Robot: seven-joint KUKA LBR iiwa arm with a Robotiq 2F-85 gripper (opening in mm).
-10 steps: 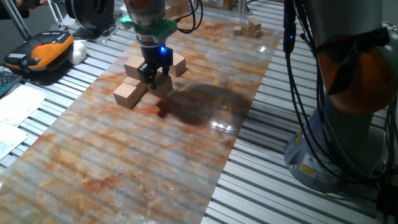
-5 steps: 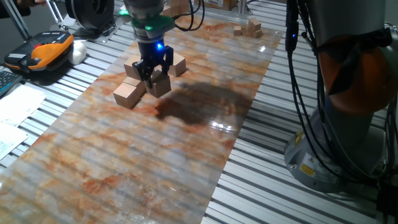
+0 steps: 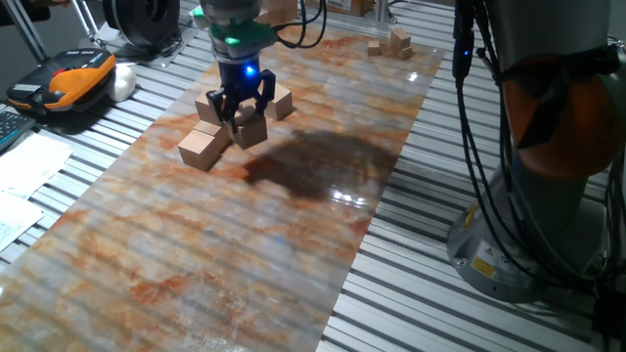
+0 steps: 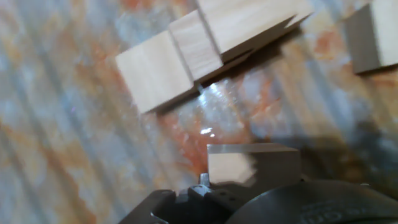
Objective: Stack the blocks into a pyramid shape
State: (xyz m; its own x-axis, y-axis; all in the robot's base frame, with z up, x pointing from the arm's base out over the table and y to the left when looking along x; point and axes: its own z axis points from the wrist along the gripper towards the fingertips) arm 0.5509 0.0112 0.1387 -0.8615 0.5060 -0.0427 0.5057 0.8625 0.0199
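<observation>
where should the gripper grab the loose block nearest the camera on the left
From straight above, closing on two opposite vertical faces of the front-left block. It sits flat. Its left and front faces are open; its back edge sits close to a neighbouring block, so avoid squeezing there.

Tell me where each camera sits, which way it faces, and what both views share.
Fixed view: off the table's near end, raised, looking along the marbled tabletop; shows the arm, its gripper and the robot base.
Hand view: on the hand, looking down the fingers; dark gripper parts fill the bottom edge.
Shared: the cluster of blocks and the same tabletop.
</observation>
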